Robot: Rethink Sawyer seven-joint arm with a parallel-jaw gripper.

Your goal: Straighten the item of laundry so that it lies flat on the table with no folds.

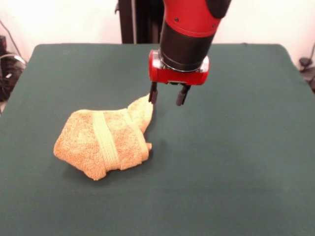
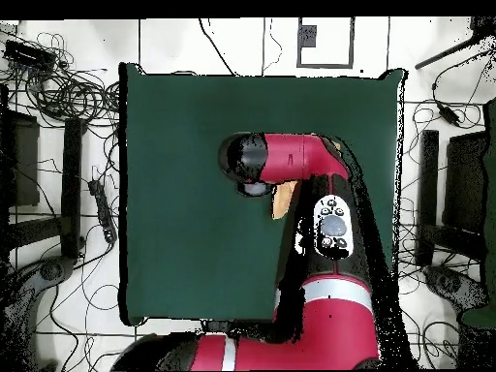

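Crumpled orange-tan terry towel (image 1: pixel 106 142) with paler woven band on dark green cloth bench (image 1: pixel 236 162); red-black gripper (image 1: pixel 168 95) fingers open, one finger (image 1: pixel 153 93) at towel's raised corner.

Overhead: arm (image 2: pixel 310 174) hides most of towel (image 2: pixel 282 201).

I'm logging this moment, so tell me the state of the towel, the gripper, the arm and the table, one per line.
towel: crumpled in a bunched heap, pale band wrapped over it, one corner raised toward the gripper.
gripper: open, fingers pointing down, one finger at the raised corner; whether it touches is unclear.
arm: stretched out over the table, hiding most of the towel from overhead.
table: covered in dark green cloth.
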